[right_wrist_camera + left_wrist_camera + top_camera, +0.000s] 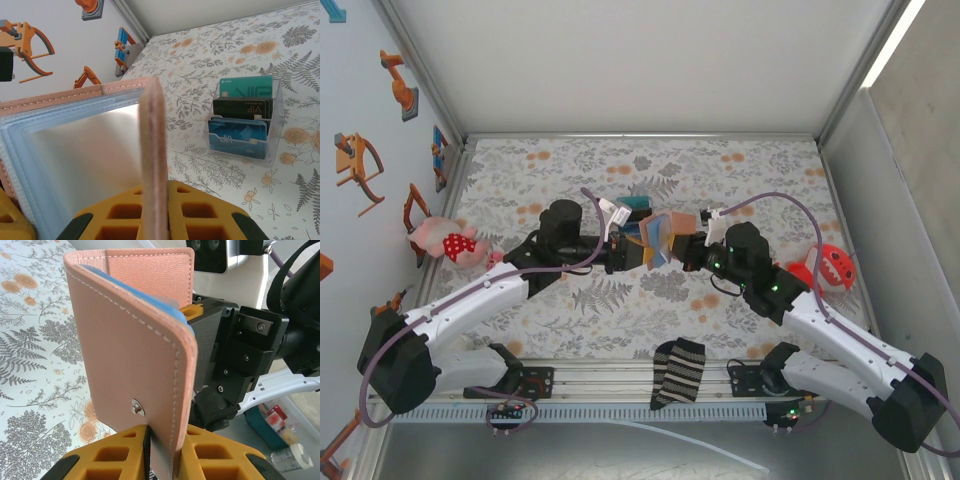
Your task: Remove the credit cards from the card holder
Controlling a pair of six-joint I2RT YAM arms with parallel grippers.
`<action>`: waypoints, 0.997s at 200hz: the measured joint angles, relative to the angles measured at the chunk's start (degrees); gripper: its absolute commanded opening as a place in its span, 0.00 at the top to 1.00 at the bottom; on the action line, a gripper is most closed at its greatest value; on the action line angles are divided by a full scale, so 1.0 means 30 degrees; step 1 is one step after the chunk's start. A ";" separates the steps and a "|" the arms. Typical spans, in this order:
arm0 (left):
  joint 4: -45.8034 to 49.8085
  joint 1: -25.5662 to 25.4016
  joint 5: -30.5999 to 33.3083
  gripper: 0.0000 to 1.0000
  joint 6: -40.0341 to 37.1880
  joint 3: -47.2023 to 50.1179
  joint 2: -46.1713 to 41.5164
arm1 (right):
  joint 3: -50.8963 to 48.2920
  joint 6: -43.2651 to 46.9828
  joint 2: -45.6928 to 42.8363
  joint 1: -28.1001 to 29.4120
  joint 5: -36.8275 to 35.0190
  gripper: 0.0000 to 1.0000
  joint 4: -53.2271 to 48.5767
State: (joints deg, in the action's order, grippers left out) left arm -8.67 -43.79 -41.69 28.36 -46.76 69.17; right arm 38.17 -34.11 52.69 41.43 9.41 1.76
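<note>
The left hand [150, 445] has its fingers part open around 1 tan flap of the card holder [130, 355] and the right hand [155, 205] is clamping the other, holding it open above the middle of the counter [740, 180]. Judging by the blue edge [167, 307] inside, the credit cards are seemingly waiting to be pulled.

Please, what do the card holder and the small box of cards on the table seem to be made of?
The card holder: tan leather or imitation, matte and grained, with stitched edges and a metal snap. Its inner pockets look like glossy clear plastic, reflecting light. The box: probably hard transparent plastic; cards show through its walls.
</note>
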 measured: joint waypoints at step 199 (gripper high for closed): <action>0.0189 0.0109 0.0976 0.91 0.0102 0.0357 -0.0532 | 0.0007 0.0306 -0.0182 -0.0015 0.0801 0.94 -0.0350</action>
State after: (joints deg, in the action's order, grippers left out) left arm -8.10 -43.46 -38.76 28.67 -45.69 67.57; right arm 38.20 -33.19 52.14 41.39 11.81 0.71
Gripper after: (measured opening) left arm 0.130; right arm 0.095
